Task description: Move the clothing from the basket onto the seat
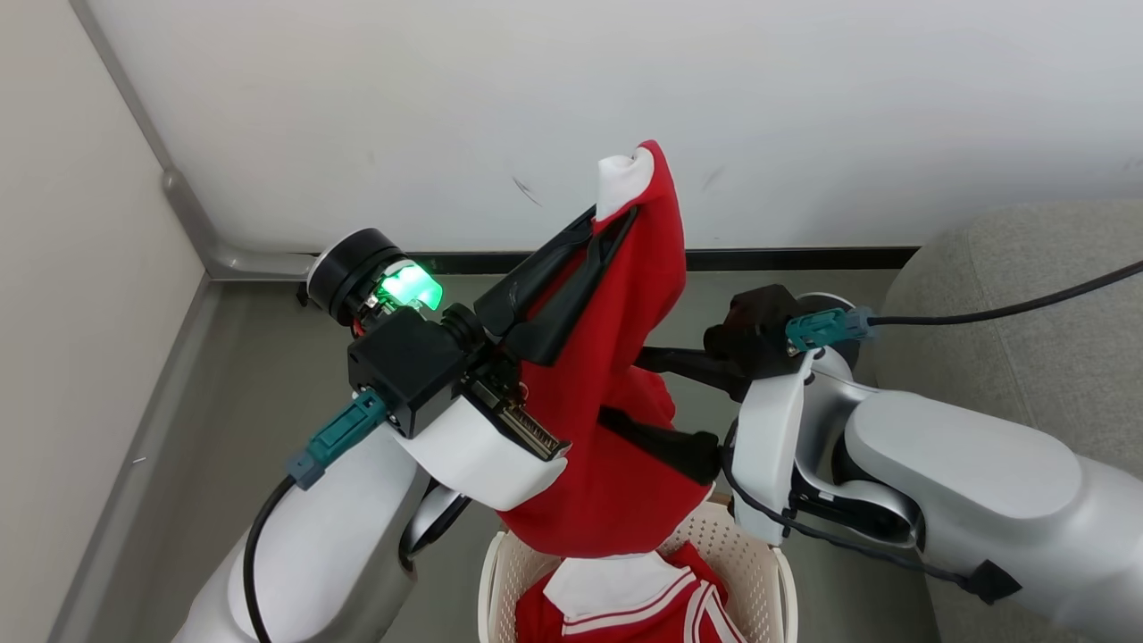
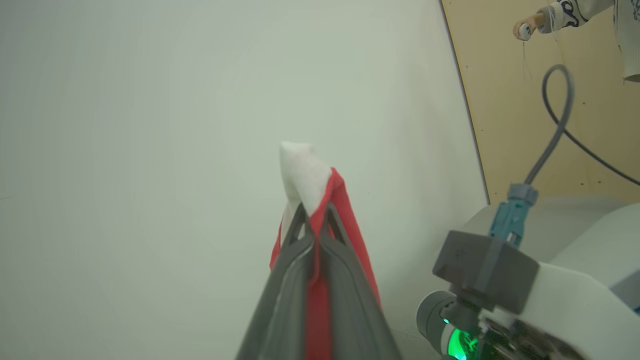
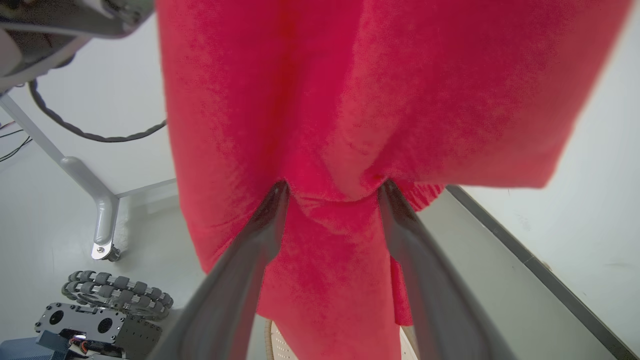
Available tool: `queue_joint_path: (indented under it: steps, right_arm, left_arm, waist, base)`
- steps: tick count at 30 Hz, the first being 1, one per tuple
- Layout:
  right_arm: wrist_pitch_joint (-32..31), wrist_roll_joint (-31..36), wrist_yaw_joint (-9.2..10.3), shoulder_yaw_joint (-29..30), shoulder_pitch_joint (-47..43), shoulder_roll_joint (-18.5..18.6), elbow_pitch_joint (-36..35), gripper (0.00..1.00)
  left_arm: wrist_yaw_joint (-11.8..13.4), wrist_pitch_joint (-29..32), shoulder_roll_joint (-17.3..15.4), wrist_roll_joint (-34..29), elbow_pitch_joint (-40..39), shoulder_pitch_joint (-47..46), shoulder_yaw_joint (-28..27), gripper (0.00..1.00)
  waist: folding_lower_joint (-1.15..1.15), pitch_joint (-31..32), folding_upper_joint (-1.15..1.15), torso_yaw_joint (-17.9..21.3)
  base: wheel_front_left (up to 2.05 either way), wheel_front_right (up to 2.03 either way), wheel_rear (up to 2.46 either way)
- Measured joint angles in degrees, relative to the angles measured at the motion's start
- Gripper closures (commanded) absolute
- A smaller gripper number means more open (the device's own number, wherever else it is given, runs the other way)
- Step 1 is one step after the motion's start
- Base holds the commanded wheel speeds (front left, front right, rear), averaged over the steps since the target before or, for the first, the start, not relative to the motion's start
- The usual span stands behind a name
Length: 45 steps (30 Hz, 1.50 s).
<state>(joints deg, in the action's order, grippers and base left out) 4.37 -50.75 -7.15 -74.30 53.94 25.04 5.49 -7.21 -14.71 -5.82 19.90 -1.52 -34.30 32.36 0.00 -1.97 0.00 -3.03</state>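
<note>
Red clothing [image 1: 607,482] hangs over the near basket [image 1: 755,554], pinched tight at its top in my left pincer [image 1: 625,219], my right pincer [image 3: 332,187] spread wide around a lower fold.

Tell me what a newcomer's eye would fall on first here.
The red garment hangs mid-frame in the head view, pinched at its white tip by the shut left gripper high above the basket. Next comes the right gripper, its fingers spread against the hanging cloth lower down. A green light glows on the left wrist.
</note>
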Motion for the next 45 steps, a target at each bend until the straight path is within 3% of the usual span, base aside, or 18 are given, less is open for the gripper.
queue_joint_path:
  steps: [1,4,6,7,17,34,35,36,37,45]
  right_arm:
    - [0.34,0.47,0.0,-0.12,0.52,-0.22,0.03,0.52]
    - [1.52,1.16,0.0,-0.16,1.51,-1.1,0.05,0.66]
    - [2.5,2.09,0.0,-0.12,1.83,-1.7,-0.04,0.84]
    - [2.89,2.44,0.0,-0.16,1.83,-1.83,-0.21,1.0]
    - [2.87,4.56,0.0,-0.08,-1.23,-0.25,-1.46,1.0]
    - [9.81,4.02,0.0,0.75,-4.0,4.89,-1.12,1.0]
    - [9.93,3.71,0.0,1.27,-4.48,4.95,-1.1,0.65]
    - [9.93,3.58,-0.01,1.47,-4.68,5.11,-1.08,0.51]
    - [9.95,3.56,-0.01,2.55,-5.04,5.3,-1.01,0.0]
    - [10.0,3.42,0.0,6.87,-6.38,5.93,-1.14,0.0]
  left_arm:
    - [-0.01,0.0,0.0,0.23,0.01,-0.07,-0.01,1.0]
    - [-0.01,0.0,0.05,0.84,0.14,-0.48,-0.01,1.0]
    - [-0.01,0.0,0.11,0.87,0.38,-0.52,-0.01,1.0]
    - [-0.01,0.0,0.07,0.87,0.57,-0.52,-0.03,1.0]
    - [-0.01,0.0,-0.92,0.87,1.91,-0.52,-2.01,1.0]
    - [-0.07,0.0,-1.92,0.88,4.07,1.04,-5.39,1.0]
    - [-0.07,0.0,-1.92,0.88,4.08,1.09,-5.65,1.0]
    - [-0.07,0.0,-1.92,0.88,4.08,1.21,-5.81,1.0]
    - [-0.07,0.0,-1.91,0.88,4.09,1.82,-6.06,1.0]
    - [-0.07,0.0,-2.35,0.87,4.48,2.47,-7.72,1.0]
  waist:
    - [0.0,-0.09,0.0,-0.01]
    - [0.0,-0.35,0.0,-0.03]
    - [0.0,-0.52,0.0,-0.05]
    - [0.0,-0.61,0.0,-0.04]
    - [0.0,-1.28,0.0,0.73]
    - [0.0,-1.24,0.0,3.34]
    - [0.0,-1.23,0.0,3.51]
    - [0.0,-1.22,0.0,3.68]
    - [0.0,-1.22,0.0,3.99]
    - [0.0,-1.24,0.0,5.04]
  base:
    - [0.0,0.0,0.0]
    - [0.0,0.0,0.0]
    - [0.0,0.0,0.0]
    - [0.0,0.0,0.0]
    - [0.0,0.0,0.0]
    - [0.0,0.0,0.0]
    - [0.0,0.0,0.0]
    - [0.0,0.0,0.0]
    - [0.0,0.0,0.0]
    - [0.0,0.0,0.0]
